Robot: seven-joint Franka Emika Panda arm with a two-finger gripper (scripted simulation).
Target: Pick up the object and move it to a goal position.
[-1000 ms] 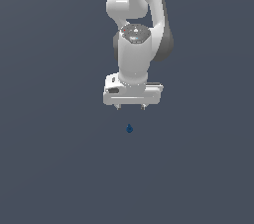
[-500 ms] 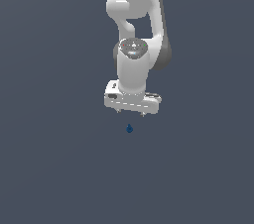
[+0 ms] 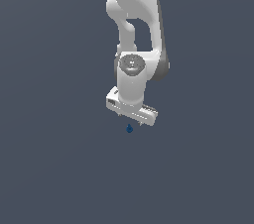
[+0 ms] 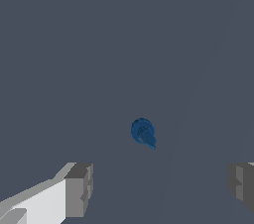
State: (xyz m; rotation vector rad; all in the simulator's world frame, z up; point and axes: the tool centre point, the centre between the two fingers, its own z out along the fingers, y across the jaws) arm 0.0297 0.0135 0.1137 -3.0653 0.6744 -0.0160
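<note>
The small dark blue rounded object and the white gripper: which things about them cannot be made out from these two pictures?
- Small dark blue rounded object: too tiny in the exterior view to tell its shape; the wrist view shows it from one side only.
- White gripper: the exterior view hardly shows the fingers below its body.
- Right grey fingertip: cut off by the wrist view's edge.
- Goal position: no mark in either view.

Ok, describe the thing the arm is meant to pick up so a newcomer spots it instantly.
Find the white robot arm hanging down mid-scene over the plain grey floor, then follow it to the gripper. Just below the fingertips in the exterior view lies the object, apart from them. It is a tiny dark blue rounded blob with a small point, the only coloured thing there.
</note>
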